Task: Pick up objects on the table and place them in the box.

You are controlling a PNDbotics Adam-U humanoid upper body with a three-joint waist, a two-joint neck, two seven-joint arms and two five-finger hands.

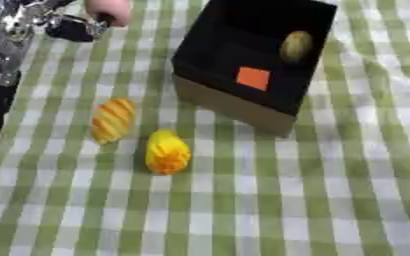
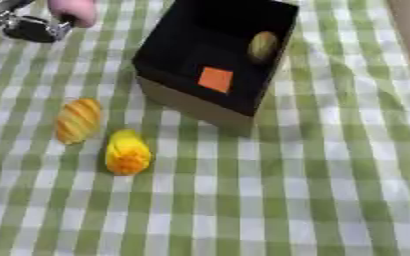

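Two yellow toy foods (image 1: 167, 151) (image 1: 113, 120) lie on checked surface (image 1: 331, 200) near black box (image 1: 243, 107). Look light, bumpy; grab across middle. Left robot hand (image 1: 73, 27) top corner, fingers unclear, pink thing (image 1: 109, 11) beside.

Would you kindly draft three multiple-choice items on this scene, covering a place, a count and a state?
1. Where does the orange square lie?
A. on the cloth
B. inside the black box
C. on the left hand

2. How many yellow-orange objects lie on the checked cloth outside the box?
A. two
B. four
C. none

3. What is the left hand doing?
A. lying flat on the cloth
B. reaching into the box
C. holding a pink object

Answers: 1 B, it rests on the box floor; 2 A, a striped one and a yellow one; 3 C, its fingers close round it.
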